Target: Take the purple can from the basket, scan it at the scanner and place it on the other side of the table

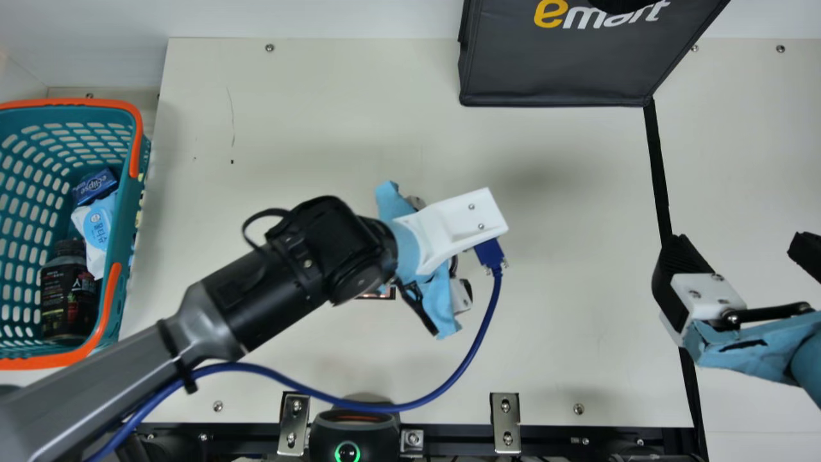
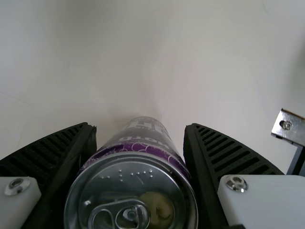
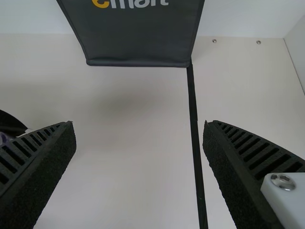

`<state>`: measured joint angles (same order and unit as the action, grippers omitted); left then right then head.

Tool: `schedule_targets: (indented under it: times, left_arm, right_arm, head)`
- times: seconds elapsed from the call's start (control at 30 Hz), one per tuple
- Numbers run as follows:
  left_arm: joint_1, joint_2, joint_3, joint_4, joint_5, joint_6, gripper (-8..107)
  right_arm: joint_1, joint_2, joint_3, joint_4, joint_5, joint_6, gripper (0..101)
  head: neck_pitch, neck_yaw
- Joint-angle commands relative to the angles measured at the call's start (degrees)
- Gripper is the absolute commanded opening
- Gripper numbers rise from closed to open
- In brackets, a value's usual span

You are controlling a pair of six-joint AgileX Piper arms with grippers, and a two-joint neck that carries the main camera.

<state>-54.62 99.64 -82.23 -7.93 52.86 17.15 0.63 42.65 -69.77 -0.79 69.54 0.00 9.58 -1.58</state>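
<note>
My left gripper (image 1: 458, 292) hangs over the middle of the table, largely hidden under its own wrist and white camera mount. In the left wrist view, the purple can (image 2: 136, 191) is held between the fingers of my left gripper (image 2: 140, 126), its pull-tab end towards the camera. My right gripper (image 1: 747, 262) is at the table's right, open over the black line. Nothing is between the fingers of my right gripper (image 3: 139, 126) in the right wrist view. A black device with a green ring (image 1: 347, 452), possibly the scanner, sits at the near edge.
The teal basket (image 1: 142, 192) at the left holds a dark bottle (image 1: 69, 292), a blue box (image 1: 95, 185) and a light blue pack (image 1: 97, 224). A dark bag (image 1: 558, 70) stands at the back. A blue cable (image 1: 442, 393) loops from my left wrist. A small dark-framed panel (image 1: 380, 294) lies beside that wrist.
</note>
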Motion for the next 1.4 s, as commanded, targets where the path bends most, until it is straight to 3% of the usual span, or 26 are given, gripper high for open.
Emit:
schedule_targets:
  times: [0.0, 0.1, 0.47, 1.07, 1.37]
  left_arm:
    - [0.18, 1.8, -1.99, -0.13, 0.37, -0.12, -8]
    - [0.41, 3.61, -3.94, -0.35, 0.91, -0.33, -8]
    - [1.2, 7.25, -7.36, -1.08, 2.1, -1.13, 29]
    - [1.56, 7.97, -6.78, -2.2, 1.53, -2.25, 89]
    - [1.49, 3.73, -1.47, -2.87, 3.35, -2.03, 90]
  right_arm:
    - [0.0, 0.0, 0.0, 0.0, 0.0, 0.0, 95]
    - [0.0, 0.0, 0.0, 0.0, 0.0, 0.0, 95]
    - [0.0, 0.0, 0.0, 0.0, -0.05, 0.0, 95]
    - [0.0, 0.0, 0.0, 0.0, -0.05, 0.0, 95]
    - [0.0, 0.0, 0.0, 0.0, 0.01, 0.0, 95]
  head:
    - [-1.66, 0.0]
    - [-1.66, 0.0]
    - [-1.66, 0.0]
    - [-1.66, 0.0]
    - [-1.66, 0.0]
